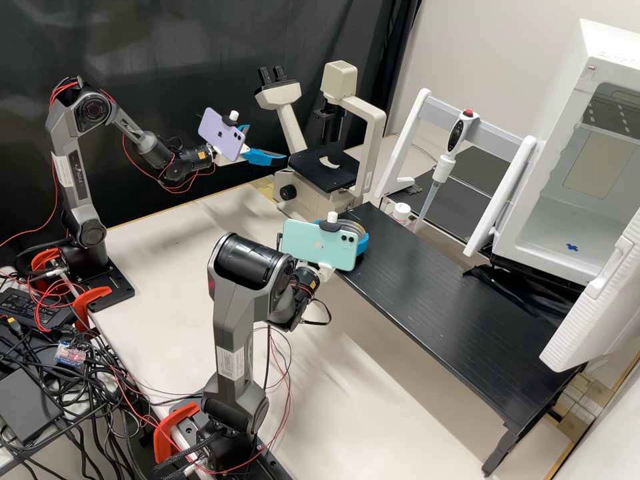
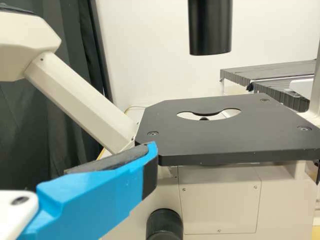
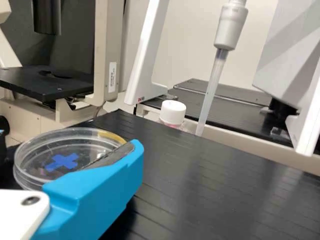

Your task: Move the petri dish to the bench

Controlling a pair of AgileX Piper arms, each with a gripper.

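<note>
Hands, two, as I count them from my remote seat. Item one: the left hand (image 1: 264,152), white with bright blue fingers standing apart, in the air by the one cream-and-black microscope (image 1: 320,173); my left wrist view has its flat black stage (image 2: 225,140) just beyond one blue finger. Item two: the right hand (image 1: 363,244), same pattern, clamped on the dish.

Petri dish, one: round, clear plastic (image 3: 37,172), with one blue cross (image 3: 62,161) showing at it. It lies between the right hand's fingers, over the microscope-side end of the long black slatted worktop (image 1: 427,293) — whether its base touches that surface, I can't tell.

Phones, two: one lilac (image 1: 222,137) on the left arm, one mint green (image 1: 317,245) on the right. Clamps, three, orange-red plastic, along the edge of the pale lower worktop (image 1: 167,267).

Beyond the black worktop: one round white-capped bottle (image 3: 173,112), and one grey-and-white pipette (image 3: 230,27) hanging from a white-and-grey frame (image 1: 497,128). Beside them, one white box-shaped cabinet (image 1: 593,50) — a second blue cross (image 1: 572,247) inside.
</note>
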